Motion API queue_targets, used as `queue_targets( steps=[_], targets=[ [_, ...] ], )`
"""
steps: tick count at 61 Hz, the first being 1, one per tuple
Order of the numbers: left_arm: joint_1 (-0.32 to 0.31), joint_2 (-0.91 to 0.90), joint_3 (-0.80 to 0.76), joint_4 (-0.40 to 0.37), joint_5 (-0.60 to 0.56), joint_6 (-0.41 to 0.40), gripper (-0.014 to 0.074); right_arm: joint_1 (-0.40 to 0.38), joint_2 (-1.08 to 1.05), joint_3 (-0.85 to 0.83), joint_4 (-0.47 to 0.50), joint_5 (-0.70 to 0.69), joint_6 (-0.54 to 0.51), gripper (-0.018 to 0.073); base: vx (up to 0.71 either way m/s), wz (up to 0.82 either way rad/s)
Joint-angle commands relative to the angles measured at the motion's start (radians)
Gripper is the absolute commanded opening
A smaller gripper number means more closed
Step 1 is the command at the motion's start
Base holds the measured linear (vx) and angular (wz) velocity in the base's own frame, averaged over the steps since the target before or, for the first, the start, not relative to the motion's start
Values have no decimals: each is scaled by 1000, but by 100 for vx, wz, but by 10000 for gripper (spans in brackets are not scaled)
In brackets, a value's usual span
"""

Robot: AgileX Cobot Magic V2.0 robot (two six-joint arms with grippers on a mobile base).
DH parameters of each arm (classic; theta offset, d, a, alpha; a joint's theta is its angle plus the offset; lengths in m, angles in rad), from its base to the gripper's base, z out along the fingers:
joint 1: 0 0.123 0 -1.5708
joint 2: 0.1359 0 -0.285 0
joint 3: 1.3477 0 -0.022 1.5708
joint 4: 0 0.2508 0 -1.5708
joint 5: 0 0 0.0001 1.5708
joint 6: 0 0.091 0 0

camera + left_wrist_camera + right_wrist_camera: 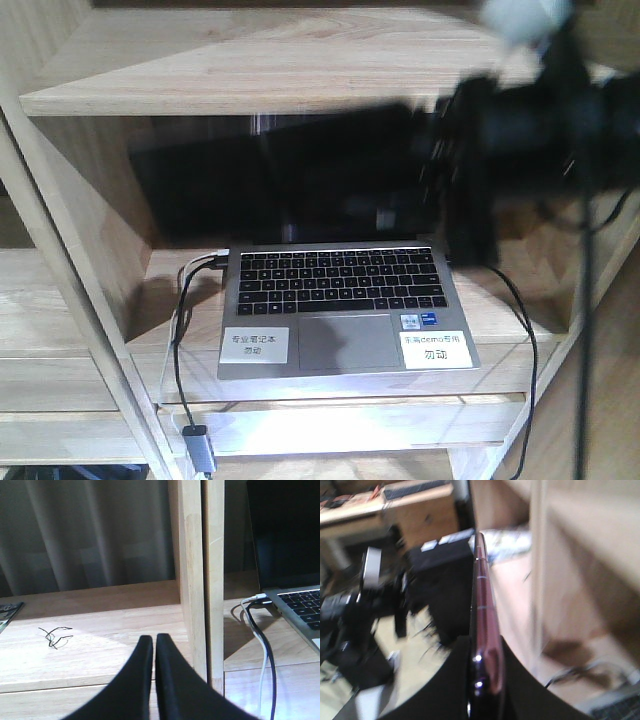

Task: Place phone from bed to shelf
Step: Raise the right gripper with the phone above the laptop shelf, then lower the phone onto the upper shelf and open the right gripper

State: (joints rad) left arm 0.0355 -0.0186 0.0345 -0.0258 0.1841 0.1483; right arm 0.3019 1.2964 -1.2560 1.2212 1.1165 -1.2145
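Pale-wood shelf [250,75] with laptop [345,300] inside; right gripper [485,680] pinching phone [482,610], left gripper [152,645] pressed together.

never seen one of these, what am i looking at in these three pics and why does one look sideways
This is a two-armed robot, and each picture comes from a different camera on it. The front view looks at a wooden shelf with an open laptop and its cables on one board; the dark blur at upper right seems to be one of the robot's arms.

The left wrist camera rides on the left arm. The two black prongs at the bottom are the left gripper, its jaws closed on nothing, over a shelf board with a small tangle of dark wire.

The right wrist camera rides on the right arm, which is turned and moving, hence the tilt and blur. The right gripper clamps a phone, seen edge-on, close to the shelf.
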Motion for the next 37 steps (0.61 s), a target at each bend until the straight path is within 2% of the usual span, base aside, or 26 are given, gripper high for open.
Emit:
queue_targets(
  steps=[1, 18, 31, 37],
  targets=[
    [4, -6, -23, -9, -72, -6, 1, -5, -40, -105, 81, -65, 45, -2, 0, 0],
    [4, -6, -23, -9, -72, -6, 1, -5, -9, -344, -78, -207, 153, -2, 0, 0],
    [4, -6, -23, -9, -72, -6, 1, -3, 125, -521, -84, -209, 216, -2, 0, 0],
    [4, -6, -23, -9, -72, -6, 1, 22, 205, -608, -86, -212, 227, -2, 0, 0]
  ],
)
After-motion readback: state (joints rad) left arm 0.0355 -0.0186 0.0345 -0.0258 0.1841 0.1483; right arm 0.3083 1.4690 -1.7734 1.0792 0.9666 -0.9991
